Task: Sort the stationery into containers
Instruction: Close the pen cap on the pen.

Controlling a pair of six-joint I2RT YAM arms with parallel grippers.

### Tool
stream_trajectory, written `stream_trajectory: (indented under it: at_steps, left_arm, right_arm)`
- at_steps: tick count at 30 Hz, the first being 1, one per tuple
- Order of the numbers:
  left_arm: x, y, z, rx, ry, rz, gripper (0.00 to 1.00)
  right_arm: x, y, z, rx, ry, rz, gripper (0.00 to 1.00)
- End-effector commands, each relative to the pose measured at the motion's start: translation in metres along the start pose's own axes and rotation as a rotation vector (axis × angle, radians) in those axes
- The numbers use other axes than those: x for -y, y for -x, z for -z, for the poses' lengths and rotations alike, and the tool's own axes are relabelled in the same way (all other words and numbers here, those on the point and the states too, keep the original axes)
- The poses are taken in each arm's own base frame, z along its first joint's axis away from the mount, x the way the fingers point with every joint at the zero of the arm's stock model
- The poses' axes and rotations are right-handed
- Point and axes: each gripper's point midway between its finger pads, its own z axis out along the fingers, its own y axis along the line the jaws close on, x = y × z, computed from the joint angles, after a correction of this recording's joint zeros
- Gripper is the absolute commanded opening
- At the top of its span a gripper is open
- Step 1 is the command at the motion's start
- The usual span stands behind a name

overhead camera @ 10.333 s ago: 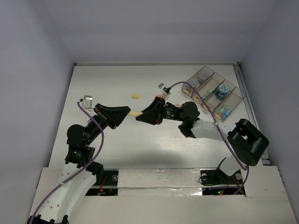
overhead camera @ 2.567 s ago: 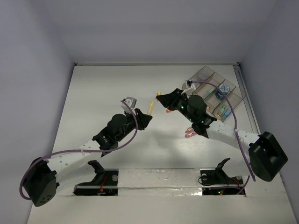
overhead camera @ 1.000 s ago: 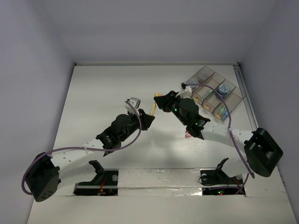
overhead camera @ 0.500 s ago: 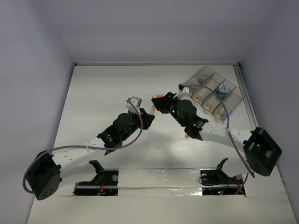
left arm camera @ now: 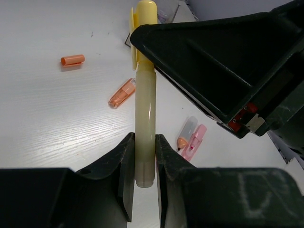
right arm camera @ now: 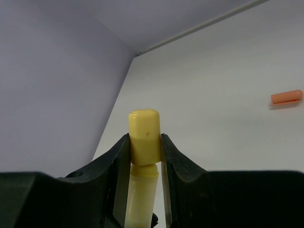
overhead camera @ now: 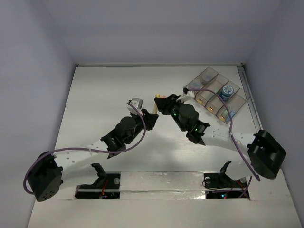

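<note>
A yellow marker (overhead camera: 155, 109) hangs above the table's middle, held between both arms. My left gripper (left arm camera: 145, 142) is shut on its pale yellow barrel (left arm camera: 145, 102). My right gripper (right arm camera: 144, 142) is shut on the yellow cap (right arm camera: 144, 130), which sits over the barrel's (right arm camera: 141, 199) tip with a narrow neck still showing. The containers (overhead camera: 216, 95), four joined clear bins, stand at the back right and hold a blue roll (overhead camera: 225, 92), a grey-purple roll (overhead camera: 207, 78) and small pieces.
On the table under the arms lie an orange cap (left arm camera: 72, 60), an orange marker (left arm camera: 122, 93), a pink marker (left arm camera: 195, 141) and a grey stub with an orange tip (left arm camera: 186, 131). The orange cap (right arm camera: 286, 97) also shows in the right wrist view.
My right gripper with the yellow cap has edged left and closer to the marker's tip. The left gripper has shifted only slightly, still holding the barrel.
</note>
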Motion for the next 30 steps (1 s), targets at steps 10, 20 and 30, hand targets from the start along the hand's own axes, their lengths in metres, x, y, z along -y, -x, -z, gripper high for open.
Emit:
stream_trajectory:
  at_steps: [10, 20, 30]
  left_arm:
    - [0.012, 0.05, -0.014, 0.246, 0.03, 0.015, 0.0]
    - [0.011, 0.067, -0.008, 0.301, 0.042, -0.053, 0.0]
    - [0.036, 0.11, 0.01, 0.386, -0.032, -0.013, 0.0]
  right_arm:
    - [-0.004, -0.025, 0.006, 0.013, -0.03, 0.005, 0.07]
    - [0.005, -0.041, 0.007, -0.038, -0.06, 0.053, 0.07]
    - [0.014, -0.071, 0.023, -0.143, -0.085, 0.126, 0.0]
